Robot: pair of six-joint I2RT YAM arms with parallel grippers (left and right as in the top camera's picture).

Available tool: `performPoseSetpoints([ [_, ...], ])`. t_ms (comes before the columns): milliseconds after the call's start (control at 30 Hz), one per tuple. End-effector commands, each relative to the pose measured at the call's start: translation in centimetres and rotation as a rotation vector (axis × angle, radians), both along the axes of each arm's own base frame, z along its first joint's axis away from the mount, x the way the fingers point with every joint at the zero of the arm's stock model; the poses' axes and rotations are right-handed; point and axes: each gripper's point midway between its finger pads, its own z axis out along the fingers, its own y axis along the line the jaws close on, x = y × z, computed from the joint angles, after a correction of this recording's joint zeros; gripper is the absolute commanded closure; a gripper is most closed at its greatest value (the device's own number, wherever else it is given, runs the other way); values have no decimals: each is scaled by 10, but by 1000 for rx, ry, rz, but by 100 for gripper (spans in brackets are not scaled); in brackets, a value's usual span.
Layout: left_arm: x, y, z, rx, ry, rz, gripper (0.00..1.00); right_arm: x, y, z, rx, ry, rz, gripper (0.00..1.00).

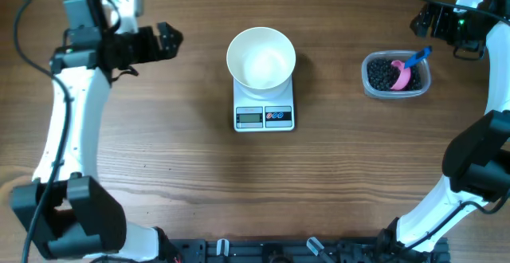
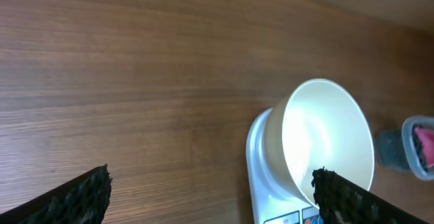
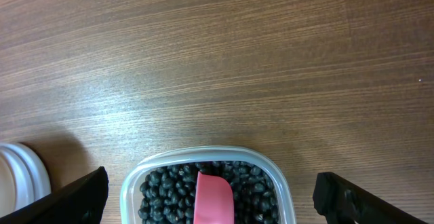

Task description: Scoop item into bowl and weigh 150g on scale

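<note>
**Beads in the tub, bowl on the scale**

You had the black beads point(image 3: 169, 187) lying as a loose, glossy, dark heap of tiny round pieces in the clear plastic tub point(image 1: 369, 80) at the right of the table point(image 1: 199, 175). The pink scoop point(image 1: 404, 75) rested in them, its blue handle angled toward the far edge. The white bowl point(image 1: 261, 57) sat on the white scale point(image 1: 264, 116) mid-table, its inside plain white. The display and buttons faced the near edge, the reading too small to tell.

Your left gripper point(image 1: 171, 40) hung released, jaws wide, well left of the bowl. Your right gripper point(image 1: 422, 21) was equally spread, grasping nothing, just beyond the tub.

The surface was matte brown wood grain, and no room showed past it.
</note>
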Motion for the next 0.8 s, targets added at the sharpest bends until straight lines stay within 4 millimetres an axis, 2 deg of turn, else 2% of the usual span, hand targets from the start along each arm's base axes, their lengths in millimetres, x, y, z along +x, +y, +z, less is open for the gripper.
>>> performPoseSetpoints([
  [0, 3, -17, -13, 61, 28, -9, 0, 4, -6, 3, -8, -12, -13, 1],
  [100, -5, -28, -21, 98, 67, -25, 0, 4, -6, 3, -8, -12, -13, 0],
  [233, -36, -58, -37, 128, 178, -130, 0, 4, -6, 3, -8, -12, -13, 0],
  [400, -103, -121, -56, 196, 340, -395, 0, 4, -6, 3, -8, -12, -13, 0],
  [500, -140, -172, -69, 237, 353, -575, 0, 4, -6, 3, -8, -12, -13, 0],
  [633, -184, -229, -96, 310, 339, -773, 0, 4, -6, 3, -8, -12, -13, 0],
  [767, -204, -253, -122, 395, 339, -881, 0, 4, -6, 3, -8, -12, -13, 1],
])
